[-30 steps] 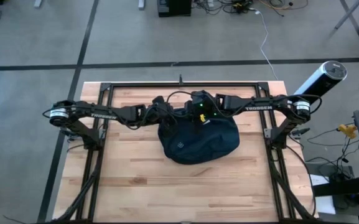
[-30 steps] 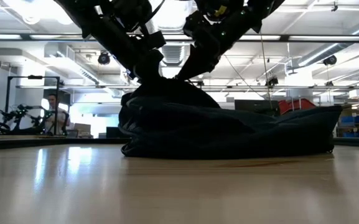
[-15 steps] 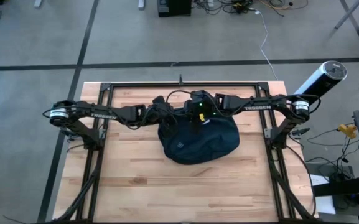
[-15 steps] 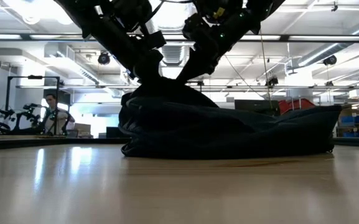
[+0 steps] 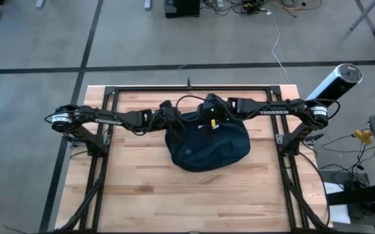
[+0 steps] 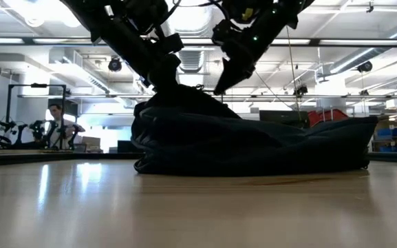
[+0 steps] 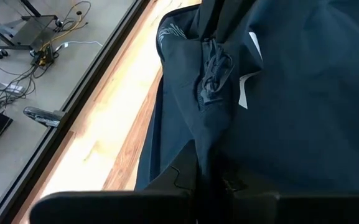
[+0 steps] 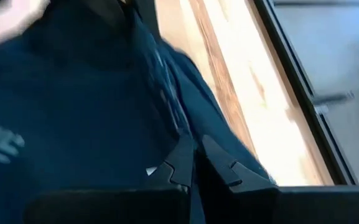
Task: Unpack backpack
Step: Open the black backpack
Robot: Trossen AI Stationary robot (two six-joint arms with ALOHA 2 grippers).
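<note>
The dark navy backpack [image 5: 206, 148] lies on its side on the wooden table, just behind its middle, its white logo [image 8: 2, 144] up. My left gripper [image 7: 207, 177] is at its far left top and is shut on a raised fold of the fabric. My right gripper [image 8: 196, 155] is shut, with its tips right at the fabric of the backpack's far top [image 6: 215, 95], beside the left one. Nothing from inside the backpack shows. My left gripper pinches a ridge of the backpack's fabric [image 7: 205, 149] between its two fingers, slanting down from the table's left. The fabric rises to a peak at the fingers [image 6: 169, 84], while the rest of the backpack lies on the table. My right gripper comes slanting down from the table's right with its shut fingertips [image 8: 185, 149] at the backpack's top fabric. Whether anything is pinched between them I cannot tell.
A dark metal frame [image 5: 103, 130] runs along the table's left, far and right sides. A white cylinder [image 5: 335, 81] stands off the far right corner. Bare wood [image 5: 193, 201] lies in front of the backpack. A person [image 6: 57, 124] sits in the room beyond.
My right gripper has drawn its fingers together to a point, tipped steeper and pulled back slightly toward the table's right, off the spot where it was sunk into the backpack's top. The backpack has kept its place and shape.
</note>
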